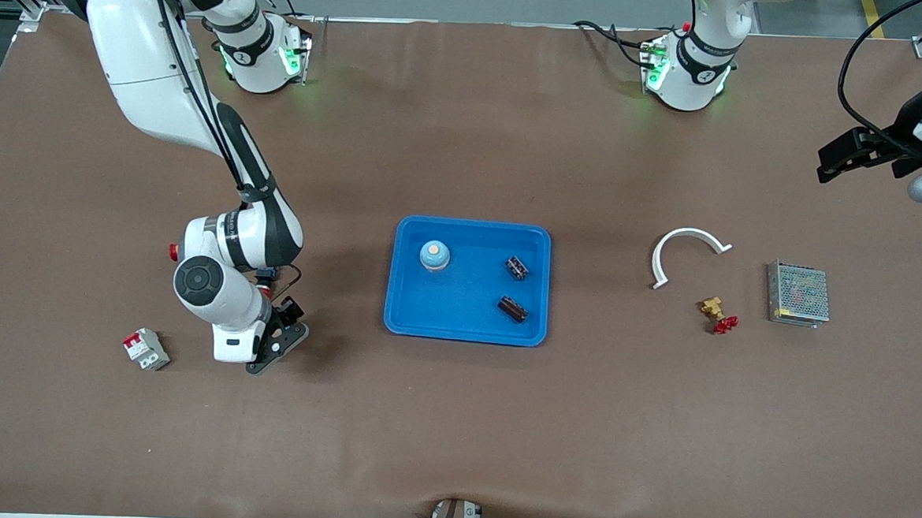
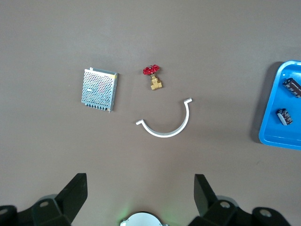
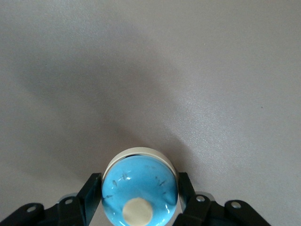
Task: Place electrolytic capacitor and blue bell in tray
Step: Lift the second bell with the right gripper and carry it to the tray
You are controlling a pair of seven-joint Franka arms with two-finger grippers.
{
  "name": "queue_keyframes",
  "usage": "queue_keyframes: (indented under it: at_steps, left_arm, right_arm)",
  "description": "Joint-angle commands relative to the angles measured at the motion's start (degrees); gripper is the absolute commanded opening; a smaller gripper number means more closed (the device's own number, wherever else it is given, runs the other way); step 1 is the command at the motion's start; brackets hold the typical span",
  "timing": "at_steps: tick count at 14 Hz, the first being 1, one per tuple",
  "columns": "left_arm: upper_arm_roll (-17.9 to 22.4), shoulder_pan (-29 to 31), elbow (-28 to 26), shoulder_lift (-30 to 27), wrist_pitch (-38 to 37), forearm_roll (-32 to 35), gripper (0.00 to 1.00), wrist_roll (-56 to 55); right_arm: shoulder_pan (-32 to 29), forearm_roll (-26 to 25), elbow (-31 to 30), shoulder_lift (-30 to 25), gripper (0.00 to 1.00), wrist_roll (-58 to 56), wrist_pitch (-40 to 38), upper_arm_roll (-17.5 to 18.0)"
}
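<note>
My right gripper (image 3: 139, 182) has its fingers against both sides of a blue bell (image 3: 139, 186) with a cream button, low at the brown table. In the front view that gripper (image 1: 277, 344) is off the tray's rim toward the right arm's end, and it hides this bell. The bright-blue tray (image 1: 465, 328) holds a second blue bell (image 1: 434, 254) and two dark electrolytic capacitors (image 1: 516, 267) (image 1: 512, 308). My left gripper (image 1: 829, 164) waits open and empty, high over the left arm's end of the table. Its wrist view shows the left gripper (image 2: 140, 188) with spread jaws, the tray's edge (image 2: 277, 134) and both capacitors (image 2: 292, 87) (image 2: 284, 117).
A red-and-white circuit breaker (image 1: 146, 349) lies beside the right gripper, toward the table's end. Toward the left arm's end lie a white curved clip (image 1: 686, 251), a brass valve with a red handle (image 1: 717, 313) and a grey mesh box (image 1: 798, 294).
</note>
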Motion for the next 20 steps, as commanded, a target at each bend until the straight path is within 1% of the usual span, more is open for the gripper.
queue_keyframes:
  at_steps: [1, 2, 4, 6, 8, 10, 11, 13, 15, 17, 20]
  left_arm:
    - [0.03, -0.12, -1.33, -1.32, 0.86, -0.97, 1.0, 0.87]
    - [-0.05, -0.04, -1.24, -1.32, 0.86, -0.97, 1.0, 0.87]
    - [-0.05, -0.04, -1.24, -1.32, 0.77, -0.97, 1.0, 0.96]
    - [-0.05, 0.05, -1.15, -1.32, 0.77, -0.97, 1.0, 1.4]
    - [-0.05, 0.31, -1.07, -1.23, 0.68, -0.97, 1.0, 1.66]
    - [-0.05, 0.4, -0.98, -1.23, 0.68, -0.97, 1.0, 1.75]
    - [0.03, 0.4, -0.89, -1.23, 0.68, -0.97, 1.0, 1.84]
    - [0.03, 0.4, -0.98, -1.23, 0.68, -0.97, 1.0, 2.02]
    - [-0.05, 0.4, -0.98, -1.23, 0.77, -0.97, 1.0, 2.02]
    - [-0.05, 0.4, -0.98, -1.23, 0.68, -0.97, 1.0, 2.02]
    - [-0.05, 0.4, -1.06, -1.14, 0.68, -1.06, 1.0, 2.02]
  right_arm:
    - [-0.48, 0.99, -0.41, -0.06, 0.61, -0.59, 0.74, 0.31]
    - [-0.4, 0.99, -0.41, -0.06, 0.6, -0.51, 0.74, 0.31]
    - [-0.31, 0.99, -0.41, -0.06, 0.52, -0.07, 0.65, 0.31]
    - [-0.31, 1.16, -0.15, -0.32, 0.52, 0.11, -0.14, 0.31]
    - [-0.31, 1.69, 0.12, -0.5, 0.47, 0.11, -0.23, 0.31]
    - [-0.31, 1.95, 0.38, -0.59, 0.46, 0.11, -1.19, 0.31]
    - [-0.22, 2.21, 1.08, -0.94, 0.46, 0.11, -2.76, 0.31]
    - [0.3, 4.4, 3.27, -1.9, 0.46, 1.33, -7.85, 0.31]
    - [1.7, 5.2, 6.17, -2.96, 0.47, 5.36, -13.39, 0.31]
    - [3.37, 5.29, 8.29, -3.75, 0.47, 12.29, -17.53, 0.31]
    - [7.93, 5.9, 8.29, -5.16, 0.47, 25.73, -18.77, 0.39]
